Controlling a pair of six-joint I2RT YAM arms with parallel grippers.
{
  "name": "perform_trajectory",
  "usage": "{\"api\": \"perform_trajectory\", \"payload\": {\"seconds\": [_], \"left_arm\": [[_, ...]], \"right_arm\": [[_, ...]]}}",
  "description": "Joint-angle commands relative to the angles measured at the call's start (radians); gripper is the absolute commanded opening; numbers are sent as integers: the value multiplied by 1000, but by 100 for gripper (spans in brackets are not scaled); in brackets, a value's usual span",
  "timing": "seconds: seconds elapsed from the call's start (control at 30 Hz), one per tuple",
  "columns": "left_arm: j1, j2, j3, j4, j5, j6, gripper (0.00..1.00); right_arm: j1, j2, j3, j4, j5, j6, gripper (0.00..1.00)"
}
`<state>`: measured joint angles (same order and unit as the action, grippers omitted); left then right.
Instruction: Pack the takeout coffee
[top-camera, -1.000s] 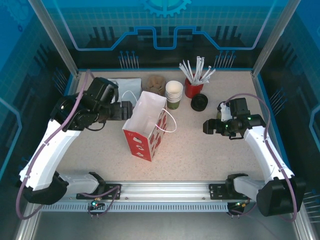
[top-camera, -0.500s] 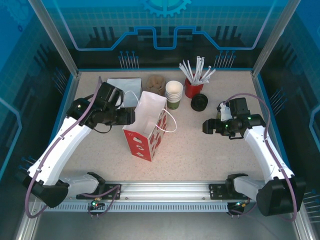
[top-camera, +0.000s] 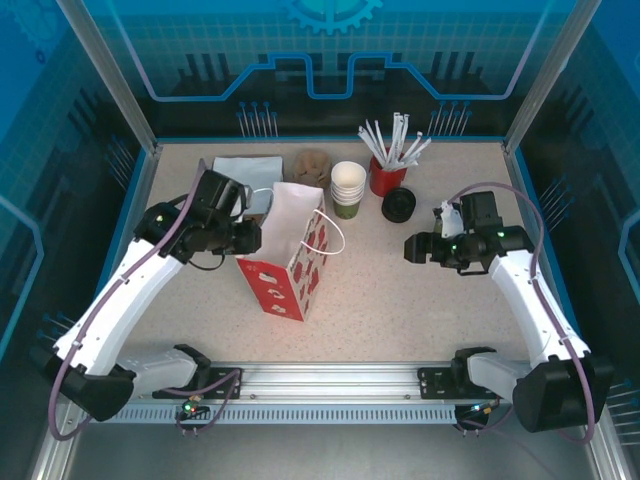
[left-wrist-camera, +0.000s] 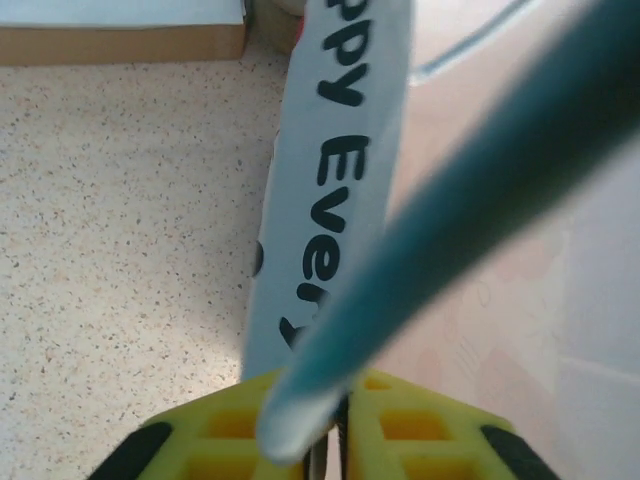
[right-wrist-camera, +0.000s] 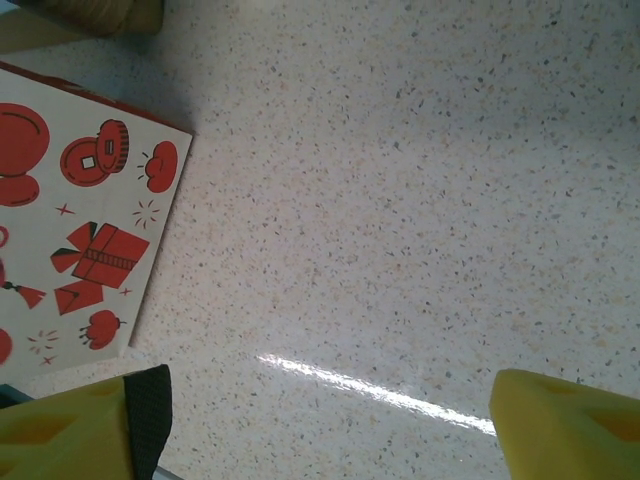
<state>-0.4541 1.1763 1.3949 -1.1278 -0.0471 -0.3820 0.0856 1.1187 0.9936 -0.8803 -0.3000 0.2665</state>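
Red-and-white paper bag (top-camera: 285, 275), overhead centre, left rim pinched by left gripper (top-camera: 250, 237); black lids, upper right beside straw cup (top-camera: 385, 180); right gripper (top-camera: 412, 250) spread, empty. Left wrist: yellow fingers (left-wrist-camera: 420, 430) clenched on bag edge. Right wrist: fingers (right-wrist-camera: 570, 420) wide apart over table (right-wrist-camera: 400, 200).

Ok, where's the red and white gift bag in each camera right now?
Top external: the gift bag stands left of centre, open top up.
Left wrist: its white lettered panel runs up the middle from the left fingers.
Right wrist: its red-printed side is at the left edge.
Shared landmark: the speckled tabletop beside the bag.
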Motion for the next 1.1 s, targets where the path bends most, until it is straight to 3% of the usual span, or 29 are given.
{"api": "perform_trajectory", "payload": {"seconds": [0.0, 0.03, 0.23, 0.33, 0.47, 0.6, 0.97, 1.07], "left_arm": [[8, -51, 4, -45, -16, 12, 12], [8, -60, 6, -46, -19, 12, 15], [8, -71, -13, -42, -12, 8, 60], [8, -72, -22, -52, -30, 11, 66], [8, -76, -56, -44, -26, 4, 67], [8, -76, -83, -24, -24, -2, 57], [8, -114, -37, -34, -64, 9, 10], [8, -137, -32, -32, -73, 7, 6]], "right_arm": [[23, 13, 49, 6, -28, 20, 85], [29, 18, 56, 8, -28, 23, 84], [58, 43, 71, 23, -18, 32, 85], [64, 50, 76, 23, -16, 31, 85], [69, 55, 74, 23, -13, 31, 85], [78, 58, 74, 27, -16, 35, 85], [137, 110, 137, 44, -18, 58, 78], [174, 145, 176, 60, -15, 71, 76]]}}
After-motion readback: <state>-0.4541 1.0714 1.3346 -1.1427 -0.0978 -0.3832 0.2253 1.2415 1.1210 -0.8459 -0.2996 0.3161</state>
